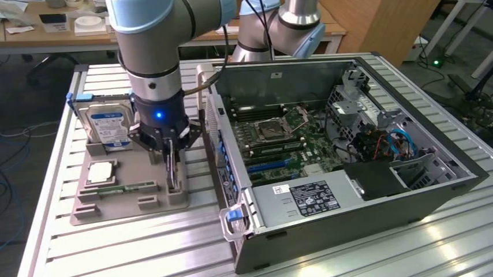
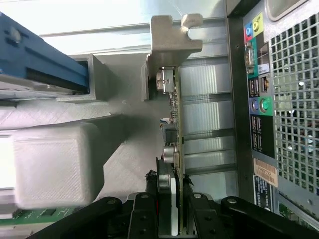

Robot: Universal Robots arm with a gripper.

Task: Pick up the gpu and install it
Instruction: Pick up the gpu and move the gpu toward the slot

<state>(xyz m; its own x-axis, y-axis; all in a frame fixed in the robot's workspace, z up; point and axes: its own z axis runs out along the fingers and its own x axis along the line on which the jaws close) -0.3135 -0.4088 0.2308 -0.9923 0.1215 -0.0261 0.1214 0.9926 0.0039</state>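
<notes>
The gpu (image 1: 173, 171) is a thin card standing edge-on in a slot at the exterior view's right side of the grey tray (image 1: 131, 205). My gripper (image 1: 171, 151) comes straight down on it, one finger beside each face of the card. In the wrist view the gpu (image 2: 175, 119) runs away from the gripper (image 2: 177, 211) to its metal bracket (image 2: 169, 35). The black fingers (image 2: 149, 211) are opening at the card's near end. The card's lower edge still sits in the tray slot.
A silver hard drive (image 1: 108, 124), a CPU (image 1: 100, 172) and a green memory stick (image 1: 123, 188) share the tray. The open computer case (image 1: 431, 173) with its motherboard (image 1: 277, 138) lies close on the exterior view's right. Its rear panel (image 2: 279, 99) is beside the card.
</notes>
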